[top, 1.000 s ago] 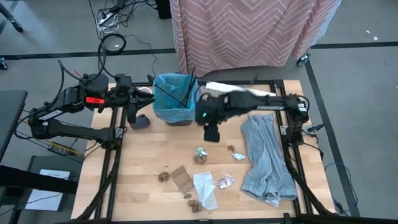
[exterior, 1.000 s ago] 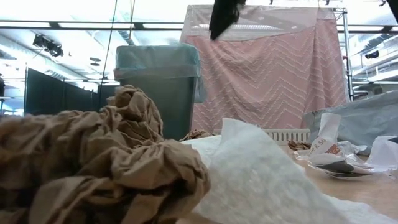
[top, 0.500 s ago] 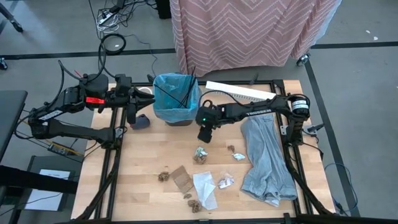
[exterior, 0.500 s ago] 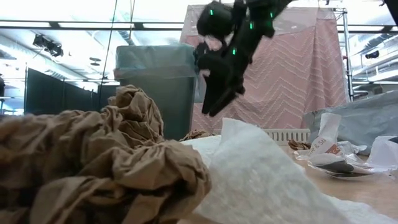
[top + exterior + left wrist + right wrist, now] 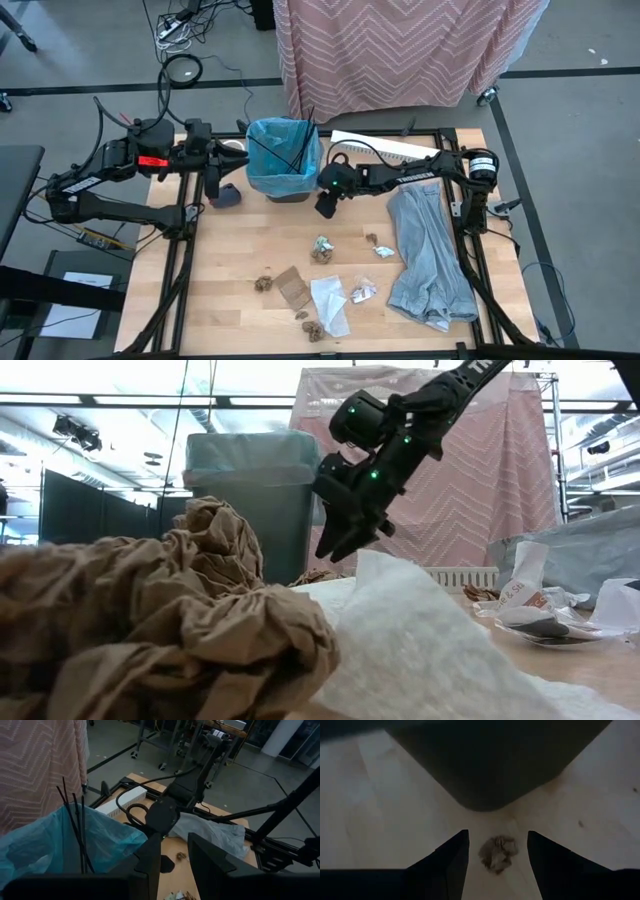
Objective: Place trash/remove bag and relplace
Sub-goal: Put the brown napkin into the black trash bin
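Observation:
The trash lies scattered on the wooden table (image 5: 240, 250): brown crumpled lumps (image 5: 264, 283), white paper (image 5: 330, 303), a flat cardboard piece (image 5: 291, 287). The bin with its blue bag (image 5: 285, 160) stands at the far middle, thin dark sticks (image 5: 75, 820) poking out of it. My right gripper (image 5: 497, 855) hangs open just in front of the bin's base (image 5: 485, 765), slanting down, its fingers over bare table, short of the nearest small brown lump (image 5: 497, 854). My left gripper (image 5: 175, 865) waits open and raised at the bin's left.
A grey cloth (image 5: 430, 255) lies along the right side and a white strip (image 5: 385, 147) at the far right. A small dark grey-blue lump (image 5: 230, 197) sits left of the bin. In the low view a big brown lump (image 5: 150, 620) and white paper (image 5: 420, 650) fill the foreground.
My right gripper has come down from high beside the bin to just above the table, shifting slightly toward the bin and rolling as it tipped. Its fingers stay open. The scraps have not moved.

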Action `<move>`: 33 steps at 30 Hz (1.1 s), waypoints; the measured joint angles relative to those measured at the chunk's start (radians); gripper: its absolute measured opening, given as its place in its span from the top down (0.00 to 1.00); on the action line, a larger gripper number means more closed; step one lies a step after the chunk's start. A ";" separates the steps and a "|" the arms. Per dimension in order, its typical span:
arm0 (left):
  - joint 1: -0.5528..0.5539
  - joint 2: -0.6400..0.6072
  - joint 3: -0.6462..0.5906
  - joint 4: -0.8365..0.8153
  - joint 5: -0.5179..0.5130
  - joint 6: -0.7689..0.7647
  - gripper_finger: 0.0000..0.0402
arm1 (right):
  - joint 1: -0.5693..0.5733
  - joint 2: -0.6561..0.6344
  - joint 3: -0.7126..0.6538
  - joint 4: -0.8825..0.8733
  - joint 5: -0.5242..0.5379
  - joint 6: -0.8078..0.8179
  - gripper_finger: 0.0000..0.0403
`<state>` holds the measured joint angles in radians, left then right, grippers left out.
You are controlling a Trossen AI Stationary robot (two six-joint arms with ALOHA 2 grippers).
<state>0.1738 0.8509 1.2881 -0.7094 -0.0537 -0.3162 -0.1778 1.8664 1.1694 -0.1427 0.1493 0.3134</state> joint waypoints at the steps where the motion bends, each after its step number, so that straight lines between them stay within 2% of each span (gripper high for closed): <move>1: 0.000 0.000 0.000 0.000 -0.003 0.000 0.74 | -0.001 0.000 -0.004 0.001 0.010 0.000 0.53; 9: 0.000 0.000 0.000 0.001 -0.028 0.023 0.74 | -0.007 0.015 -0.064 0.078 0.041 0.027 0.54; 17: 0.000 0.000 0.000 0.002 -0.040 0.023 0.74 | -0.010 0.086 -0.065 0.150 0.008 0.063 0.54; 22: 0.000 0.000 -0.001 0.009 -0.040 0.023 0.74 | -0.001 0.130 -0.057 0.169 -0.014 0.143 0.57; 25: 0.000 0.000 -0.001 0.011 -0.040 0.023 0.74 | 0.009 0.130 -0.055 0.148 0.010 0.179 0.68; 28: 0.000 0.000 -0.001 0.010 -0.040 0.023 0.74 | 0.019 0.109 -0.058 0.113 0.012 0.202 0.91; 29: 0.000 0.000 -0.001 0.008 -0.040 0.020 0.74 | 0.024 0.095 -0.059 0.102 0.005 0.202 0.95; 33: 0.000 0.000 -0.001 0.008 -0.040 0.019 0.74 | 0.039 0.014 -0.060 0.032 -0.004 0.247 0.98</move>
<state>0.1738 0.8505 1.2873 -0.7009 -0.0937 -0.2975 -0.1390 1.8801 1.1091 -0.1110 0.1448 0.5606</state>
